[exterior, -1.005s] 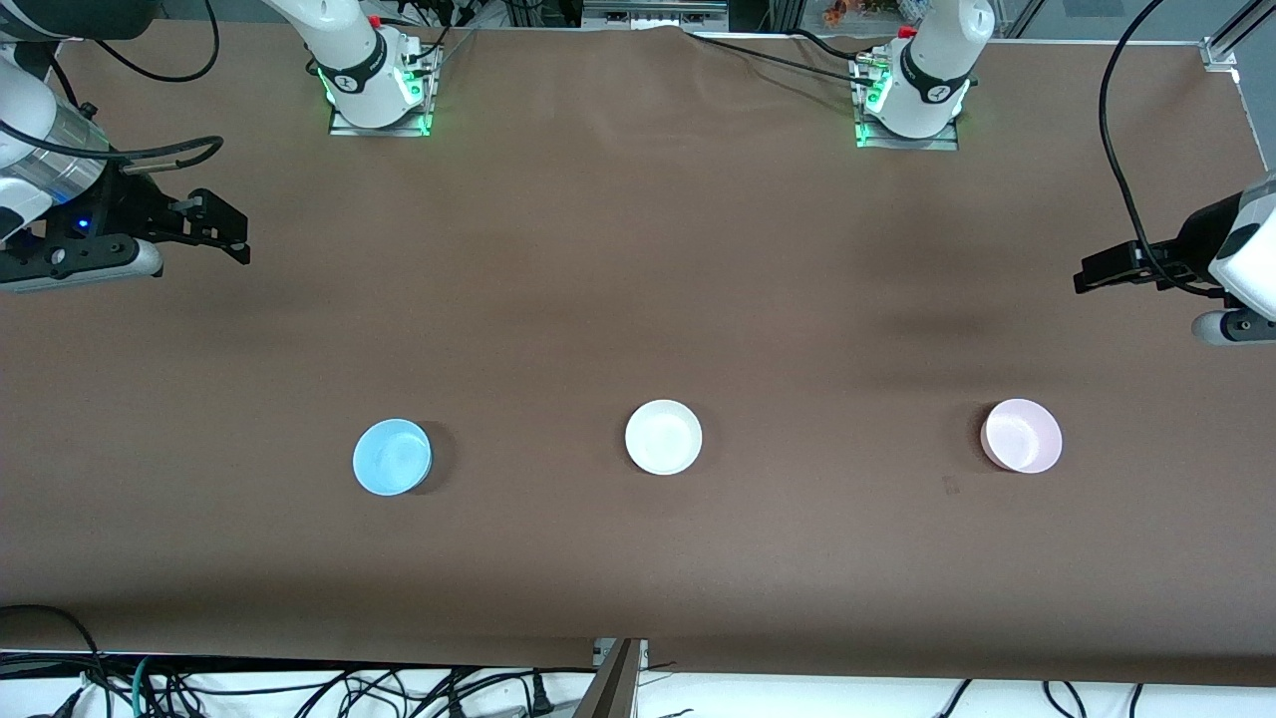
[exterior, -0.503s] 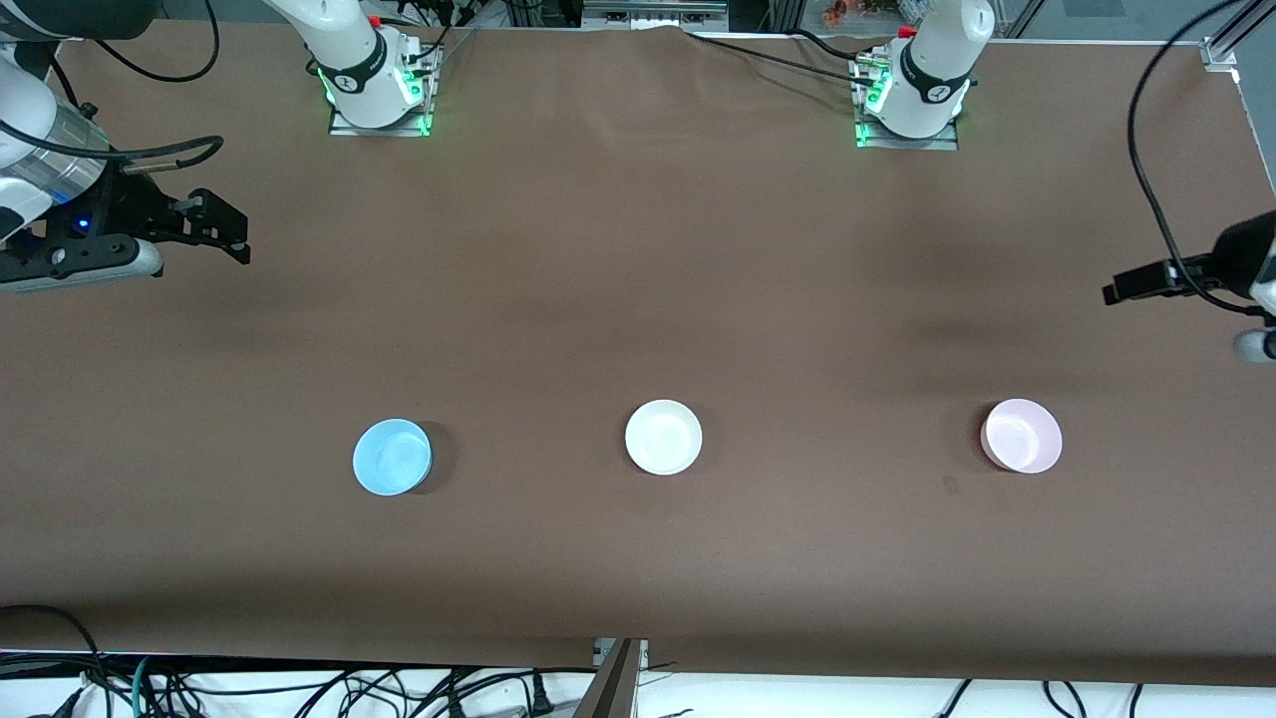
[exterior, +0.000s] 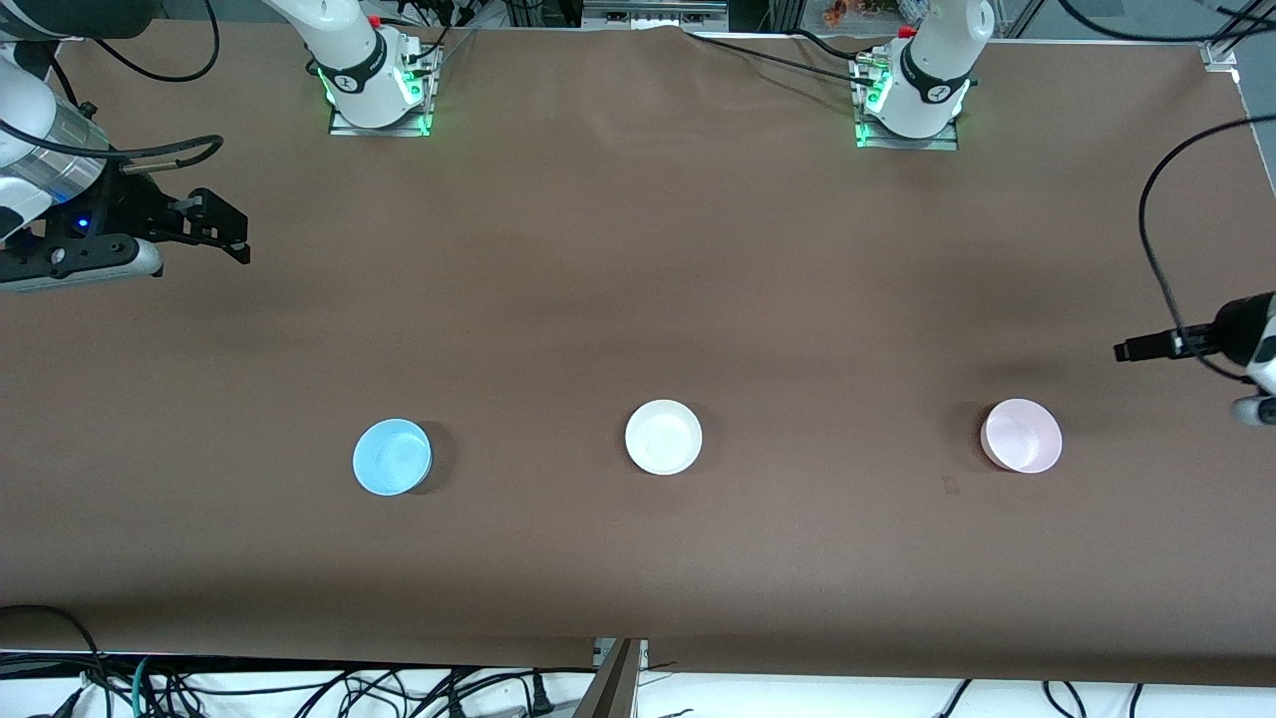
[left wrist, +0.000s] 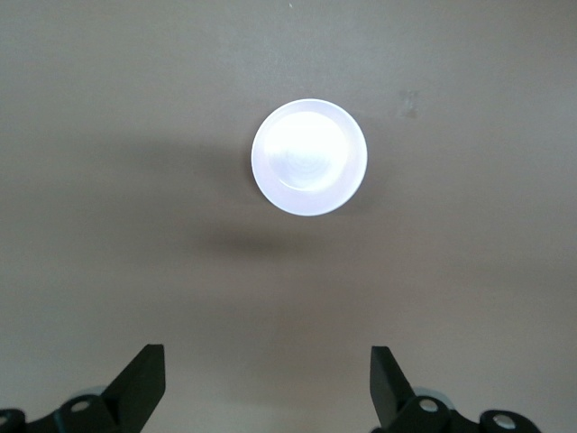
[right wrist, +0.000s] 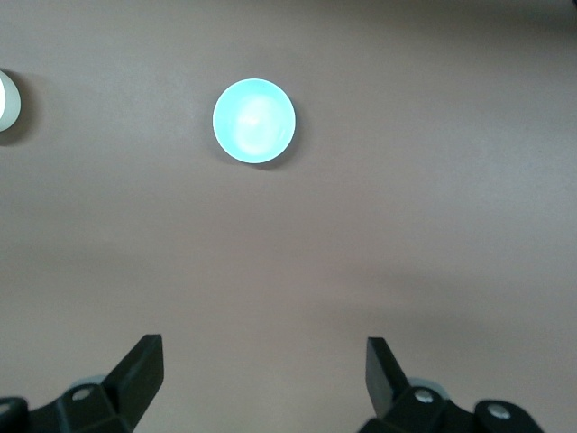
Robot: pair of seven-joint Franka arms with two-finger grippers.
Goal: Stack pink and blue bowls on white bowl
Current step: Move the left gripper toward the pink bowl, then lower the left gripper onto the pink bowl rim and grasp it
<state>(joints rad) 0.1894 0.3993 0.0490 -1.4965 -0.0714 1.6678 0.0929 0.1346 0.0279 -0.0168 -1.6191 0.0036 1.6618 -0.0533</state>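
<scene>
Three bowls sit in a row on the brown table. The blue bowl (exterior: 393, 457) is toward the right arm's end, the white bowl (exterior: 663, 437) is in the middle, and the pink bowl (exterior: 1021, 436) is toward the left arm's end. My left gripper (exterior: 1126, 351) is open and empty, up in the air over the table's edge at the left arm's end. Its wrist view shows the pink bowl (left wrist: 309, 157) ahead of the open gripper (left wrist: 268, 383). My right gripper (exterior: 239, 237) is open and empty, waiting over the right arm's end. Its wrist view shows the blue bowl (right wrist: 253, 121) ahead of the gripper (right wrist: 264, 379).
The brown table cover (exterior: 638, 249) carries only the three bowls. The two arm bases (exterior: 379, 95) stand along the edge farthest from the front camera. A sliver of the white bowl (right wrist: 5, 101) shows at the right wrist view's edge. Cables hang below the table's near edge.
My left gripper has moved along the table's end to beside the pink bowl's row and turned edge-on. The right arm and the bowls have not moved.
</scene>
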